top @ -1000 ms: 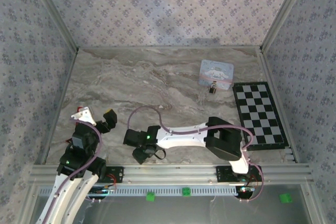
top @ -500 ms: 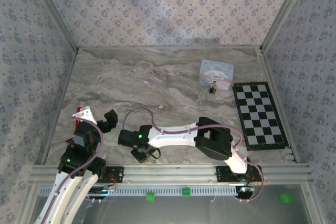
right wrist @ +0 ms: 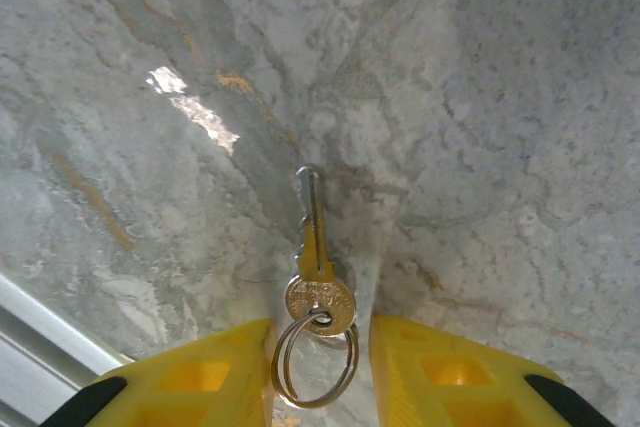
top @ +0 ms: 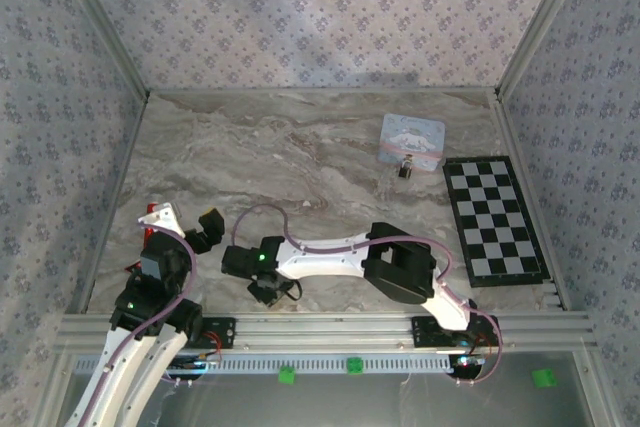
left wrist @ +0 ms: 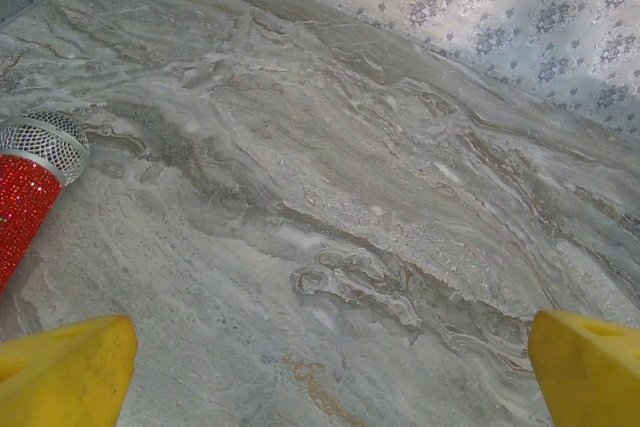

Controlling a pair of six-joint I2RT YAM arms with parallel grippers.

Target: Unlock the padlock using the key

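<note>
- Far back on the grey marbled table (top: 250,162), the small dark padlock with its silvery shackle (top: 406,168) stands against the near edge of the pale-blue cartoon tin (top: 412,140); it is outside the tin.
- The tin's lid is on, so its contents are hidden.
- A black-and-white chequered board (top: 493,219) lies to the right of the tin.
- At the near edge, the right gripper (right wrist: 320,372) sits low over the brass key (right wrist: 313,237). Its yellow fingers (right wrist: 215,372) are slightly apart on either side of the key's round head and the steel split ring (right wrist: 313,359).
- The key's tip points away from the gripper.
- The left gripper (left wrist: 325,372) has its fingers spread wide over bare marble.
- A red glittery microphone with a silver mesh head (left wrist: 30,182) lies to its left.
</note>
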